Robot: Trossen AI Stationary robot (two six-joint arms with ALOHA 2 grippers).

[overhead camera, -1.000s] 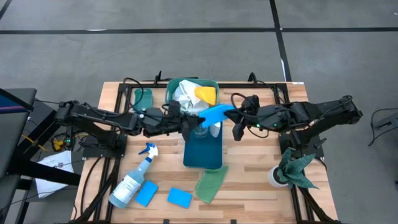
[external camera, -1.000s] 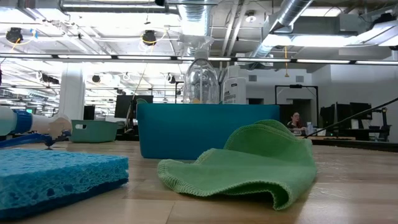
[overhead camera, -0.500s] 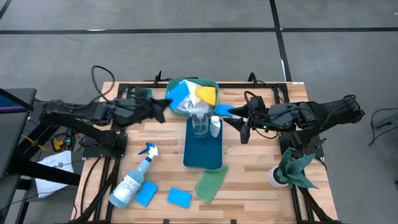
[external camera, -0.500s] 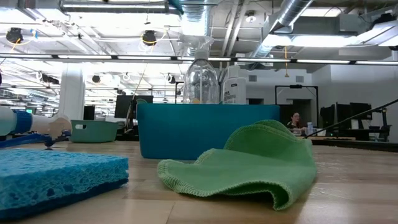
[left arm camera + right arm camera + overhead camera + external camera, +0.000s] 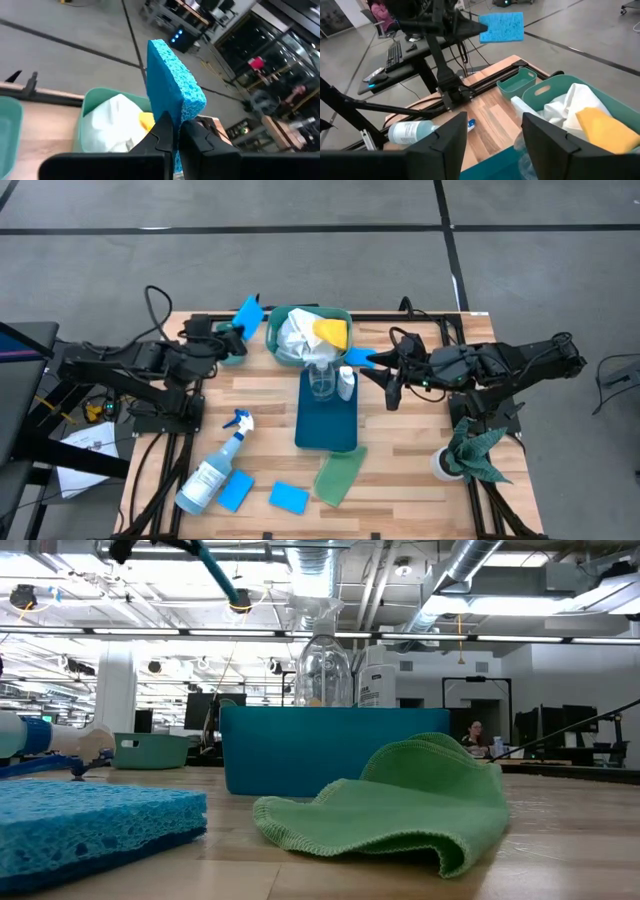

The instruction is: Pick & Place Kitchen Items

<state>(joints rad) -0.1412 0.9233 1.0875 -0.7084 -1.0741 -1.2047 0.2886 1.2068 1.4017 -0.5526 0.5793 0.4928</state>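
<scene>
Start at the left of the table: your left gripper [image 5: 238, 328] is pinched tight on a blue sponge [image 5: 247, 311], held on edge above the table's rear left corner, so the sponge stands up out of the fingers with its long axis pointing away from the wrist. Directly beneath and just beside it is the small green bin [image 5: 232, 340], and just to its right the larger green bin [image 5: 308, 332] already holding white and yellow cloths [image 5: 318, 331]. That is the relation your next move turns on: the sponge is nearer the small bin than the large one, so judge whether you mean to lower it there or swing right. Moving on, the blue tray [image 5: 327, 416] in the middle holds two small bottles [image 5: 332, 381] at its rear end. Your right gripper [image 5: 385, 373] hovers just right of those bottles, fingers spread apart and empty. Along the front, the spray bottle [image 5: 214, 472], two more sponges [image 5: 262, 494] and the light-green cloth [image 5: 338, 474] lie nearer your left arm.
</scene>
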